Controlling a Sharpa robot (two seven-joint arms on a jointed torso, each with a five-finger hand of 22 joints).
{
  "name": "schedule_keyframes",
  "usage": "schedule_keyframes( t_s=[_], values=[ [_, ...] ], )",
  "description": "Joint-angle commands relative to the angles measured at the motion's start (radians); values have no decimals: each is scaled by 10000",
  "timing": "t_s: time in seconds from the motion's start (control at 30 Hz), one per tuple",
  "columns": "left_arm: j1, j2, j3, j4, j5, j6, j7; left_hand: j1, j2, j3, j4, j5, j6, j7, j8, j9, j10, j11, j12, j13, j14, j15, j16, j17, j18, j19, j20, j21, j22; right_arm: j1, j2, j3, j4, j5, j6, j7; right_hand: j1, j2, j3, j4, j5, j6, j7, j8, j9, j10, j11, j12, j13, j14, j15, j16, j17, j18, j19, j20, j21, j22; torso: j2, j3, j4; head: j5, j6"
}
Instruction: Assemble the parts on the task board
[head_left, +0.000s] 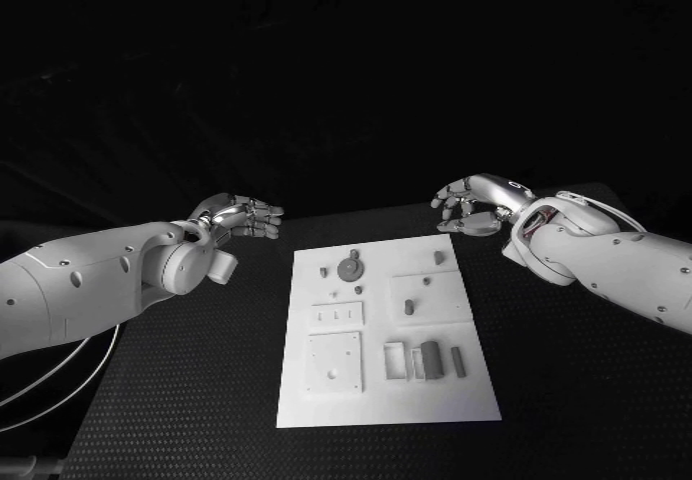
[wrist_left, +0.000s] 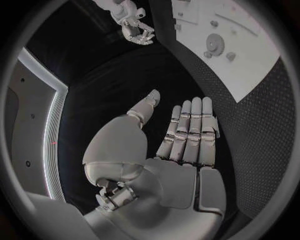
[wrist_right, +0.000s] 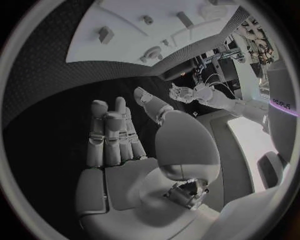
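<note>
From the head camera, the white board (head_left: 387, 335) lay in the middle of the black table (head_left: 577, 400), its long sides running near to far. Small grey parts sat on it: a round knob (head_left: 352, 266) near the far edge, a small peg (head_left: 438, 259) to its right, an upright block (head_left: 431, 354) and a thin bar (head_left: 459, 362) toward the near right corner, and a square plate (head_left: 333, 362) at the near left. The left hand (head_left: 242, 216) hovered off the board's far left corner, holding nothing, its fingers loosely curled but apart. The right hand (head_left: 473, 205) hung beyond the far right corner, also holding nothing, fingers bent and spread.

From the left wrist, the left hand (wrist_left: 178, 150) showed a flat palm with its fingers (wrist_left: 195, 125) straight, side by side, the thumb out to one side, nothing in it. Beyond lay the board (wrist_left: 250, 55) with the round knob (wrist_left: 215, 44) on it, and the right hand (wrist_left: 136, 27) hung further off over the dark table.

From the right wrist, the right hand (wrist_right: 134, 155) was likewise empty, fingers (wrist_right: 106, 135) bent, the thumb apart. The board (wrist_right: 156, 25) stretched beyond them, with the left hand (wrist_right: 184, 93) past its far side.
</note>
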Motion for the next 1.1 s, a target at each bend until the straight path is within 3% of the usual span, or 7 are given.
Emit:
schedule_keyframes(
  t_s=[0.03, 0.13, 0.27, 0.4, 0.57, 0.9, 1.1],
  values=[
    [-2, 39, 7, 2, -57, 290, 102, -24, 84, 15, -6, -1, 67, 7, 21, -5, 14, 47, -8, -6, 68, 1, -13, 11, 160, 51, -1, -27, 9, -29, 6, 4, -269, -29, 587, 287, 62, -142, -7, -67, 20, -243, 224, 22, -18, -137, 158, -488, -277, 13, 130, -60, 18, 283, 52, 43, -56, 27, -88, 100, 6, -70, 8],
    [-7, 67, 8, 0, -57, 317, 103, -28, 85, 13, -6, -1, 63, 12, 15, -8, 2, 54, -19, -10, 62, 4, -23, 12, 156, 45, 0, -34, 8, -89, 27, 1, -545, -54, 813, 151, 103, -187, -54, -39, 16, -265, 225, 73, -27, -147, 310, -1127, -675, 13, 270, -136, 10, 283, -28, 100, -133, 64, -96, 110, -4, -64, 1],
    [-16, 72, 8, 12, -56, 343, 92, -31, 84, 11, -7, -1, 60, 13, 10, -10, -5, 58, -27, -12, 55, 7, -32, 12, 153, 38, 1, -40, 7, -230, 105, -3, -827, -370, 838, 63, 101, -197, -115, 16, 17, -313, 189, 135, -63, -81, 357, -1862, -1207, 98, 320, -427, -230, 283, -173, 227, -327, 64, -60, 75, 6, -79, 40],
    [-19, 67, 8, 15, -56, 349, 94, -31, 77, 8, -10, -1, 53, 18, 2, -13, -13, 63, -36, -15, 48, 10, -42, 13, 150, 31, 2, -48, 7, -399, 166, -3, -972, -905, 796, -58, 109, -234, -153, 44, 18, -330, 213, 157, -85, 208, 337, -1947, -1299, 163, 304, -410, -244, 283, -106, 209, -334, 85, -31, 66, 15, -148, 30],
    [-21, 74, 9, 63, -56, 361, 96, -33, 71, 3, -10, -1, 43, 24, -9, -17, -24, 69, -48, -19, 39, 15, -56, 14, 145, 22, 4, -58, 6, -549, 265, -3, -1193, -1096, 885, -127, 124, -270, -166, 49, 18, -364, 286, 155, -107, 326, 357, -2011, -1337, 157, 322, -414, -253, 283, -92, 205, -361, 88, 2, 19, 40, -230, 16],
    [-20, 77, 11, 137, -56, 379, 87, -35, 67, 0, -9, -1, 35, 32, -19, -21, -26, 72, -56, -20, 27, 20, -71, 16, 140, 11, 8, -70, 5, -755, 569, -4, -1550, -1150, 954, -117, 82, -269, -196, 117, 17, -334, 326, 197, -120, 512, 326, -2076, -1366, 167, 295, -391, -251, 283, -56, 205, -391, 98, 19, 22, 10, -299, -40],
    [-20, 99, 11, 152, -56, 398, 85, -34, 61, -3, -10, -1, 27, 37, -27, -24, -31, 75, -64, -22, 18, 25, -84, 17, 136, 2, 10, -79, 5, -838, 727, -8, -1751, -1149, 1027, -139, 65, -270, -218, 140, 15, -346, 331, 202, -134, 633, 290, -2071, -1339, 169, 259, -382, -250, 283, -41, 202, -404, 106, 30, 0, 6, -351, -47]
  ],
)
